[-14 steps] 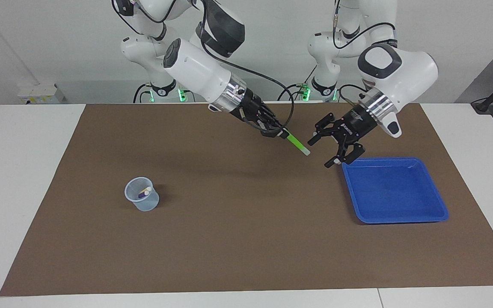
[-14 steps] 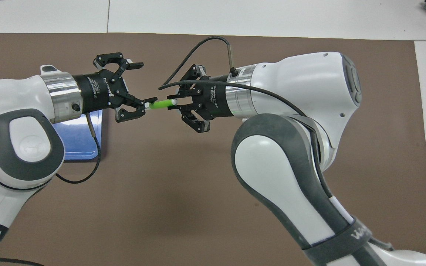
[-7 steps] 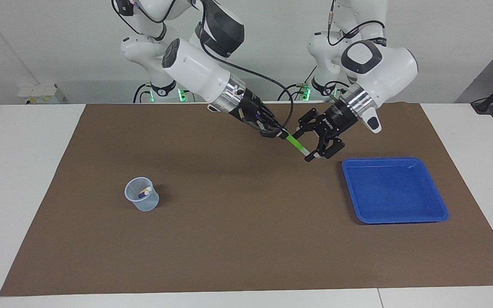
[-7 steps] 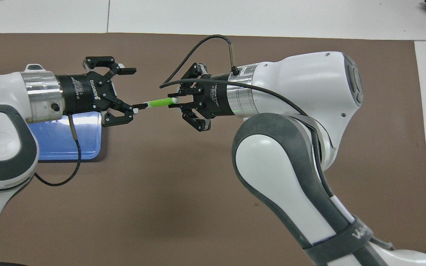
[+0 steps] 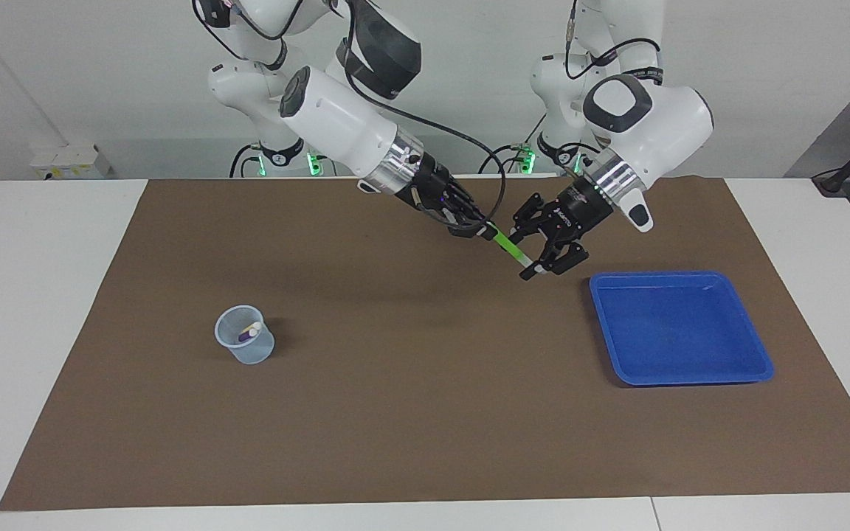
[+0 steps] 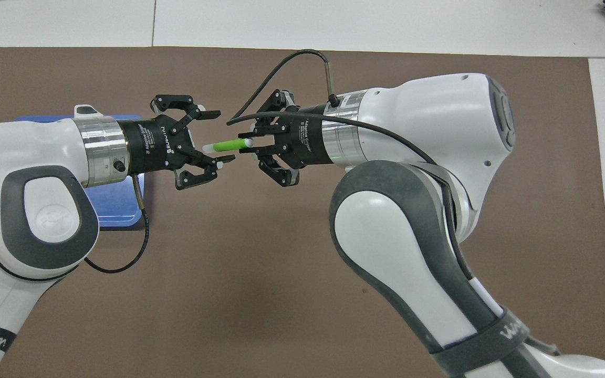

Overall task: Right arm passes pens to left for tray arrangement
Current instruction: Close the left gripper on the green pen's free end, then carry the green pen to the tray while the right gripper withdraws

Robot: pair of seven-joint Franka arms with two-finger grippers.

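The right gripper (image 5: 478,230) is clamped on the green pen (image 5: 511,250) and holds it in the air over the brown mat (image 5: 395,413), a little to the right arm's side of the blue tray (image 5: 757,369). The pen points down toward the tray, with its whitish tip at the free end.

The left gripper (image 5: 543,258) has come in from over the tray's corner, and its fingers now stand on both sides of the pen's free end. They were wide apart a moment ago and are closing now, but I cannot tell if they already press the pen.

This means the handover of pen 1 is in the middle: both grippers are at the same pen, and the right one has not let go. I judge that the left grip must become firm first.

The tray is empty. The other 2 pens stand in the translucent cup (image 5: 246,335), well apart from the tray, toward the right arm's end.
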